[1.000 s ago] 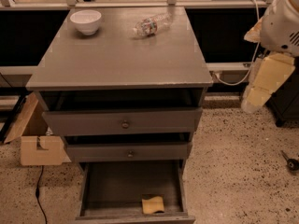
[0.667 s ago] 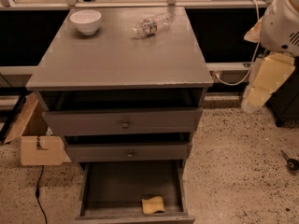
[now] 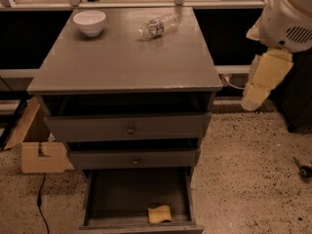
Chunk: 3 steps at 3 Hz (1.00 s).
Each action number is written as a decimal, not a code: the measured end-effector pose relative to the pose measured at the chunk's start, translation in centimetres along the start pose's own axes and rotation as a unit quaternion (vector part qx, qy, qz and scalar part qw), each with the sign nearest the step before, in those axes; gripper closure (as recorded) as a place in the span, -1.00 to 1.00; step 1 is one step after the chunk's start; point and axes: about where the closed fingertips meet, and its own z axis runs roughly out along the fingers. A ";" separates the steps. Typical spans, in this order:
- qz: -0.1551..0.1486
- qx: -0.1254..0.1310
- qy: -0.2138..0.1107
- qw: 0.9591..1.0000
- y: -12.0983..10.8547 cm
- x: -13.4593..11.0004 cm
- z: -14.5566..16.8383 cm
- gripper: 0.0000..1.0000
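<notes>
Camera view | gripper [image 3: 253, 97] hangs right of cabinet [image 3: 126, 57], apart from it, grip state cannot be told | bowl [image 3: 89, 22] and lying bottle [image 3: 157, 27] on top | bottom drawer [image 3: 129, 194] open, sponge [image 3: 160, 213] inside at front | cardboard box [image 3: 41, 156] on floor left

Gripper [image 3: 252, 100] cream (beside grey cabinet [image 3: 126, 62]); sponge [image 3: 160, 213] perhaps yellow.

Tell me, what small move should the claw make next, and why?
Probably swing the claw left and down toward the bottom drawer. That is only a judgement. The claw hangs off the right side of the cabinet, touching nothing. That drawer is the one pulled out furthest, and a yellow sponge lies near its front edge.
</notes>
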 end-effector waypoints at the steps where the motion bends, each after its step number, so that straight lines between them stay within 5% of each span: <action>1: 0.000 0.000 0.000 1.000 -1.0 -1.4 0.6 -0.62; 2: 0.000 0.000 0.000 1.000 -1.5 -2.1 0.9 -0.69; 3: 0.000 0.000 0.000 1.000 -2.5 -3.6 1.5 -1.00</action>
